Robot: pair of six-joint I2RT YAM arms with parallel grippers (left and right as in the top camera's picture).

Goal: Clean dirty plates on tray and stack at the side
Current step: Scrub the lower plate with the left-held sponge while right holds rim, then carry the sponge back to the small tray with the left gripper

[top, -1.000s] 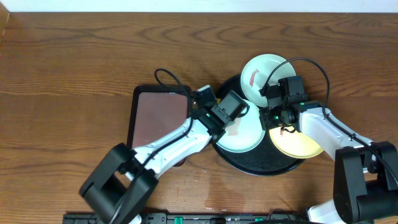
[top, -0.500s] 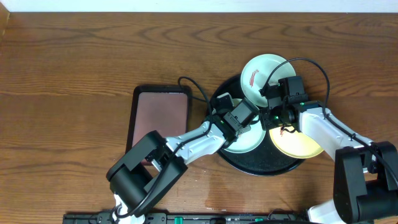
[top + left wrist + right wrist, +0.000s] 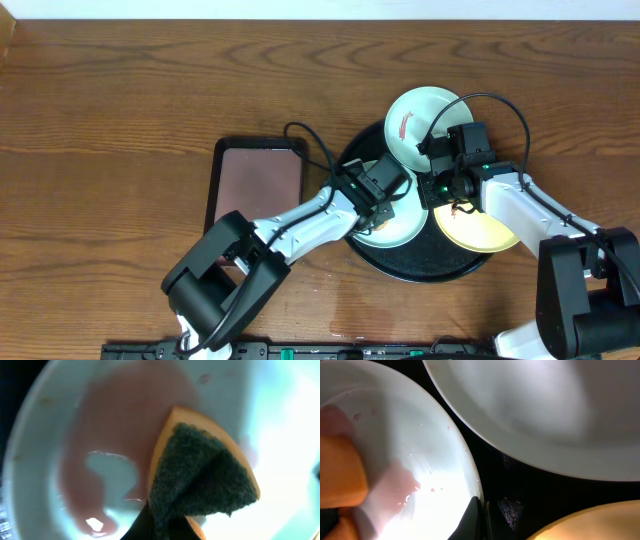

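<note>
Plates on the black tray (image 3: 400, 272) number three in your overhead view: a far mint plate (image 3: 425, 120) at the tray's far edge with a reddish smear (image 3: 405, 126), a near mint plate (image 3: 400, 228) on the left, and a yellow plate (image 3: 485, 232) on the right. Your left tool (image 3: 383, 200) is down over the near mint plate. Your right tool (image 3: 440, 187) sits between the three plates. A maroon tray (image 3: 255, 185) lies just left of the black tray on the worktop (image 3: 120, 110).

From your left wrist, the left tool (image 3: 155, 522) is clenched on a sponge (image 3: 200, 480), orange with its dark scouring face toward the camera. The sponge is pressed into the near mint plate (image 3: 55, 425), where a wet pink film (image 3: 125, 410) spreads around a cleared patch.

From your right wrist, the right tool (image 3: 481, 512) has its tips closed together right at the rim of the near mint plate (image 3: 410, 430). It may be pinching that rim, but the view is too close to say. The sponge's orange edge (image 3: 340, 475) shows at left, the far mint plate (image 3: 530, 410) above, the yellow plate (image 3: 590, 522) at the lower right, and black tray (image 3: 520, 495) between them.
</note>
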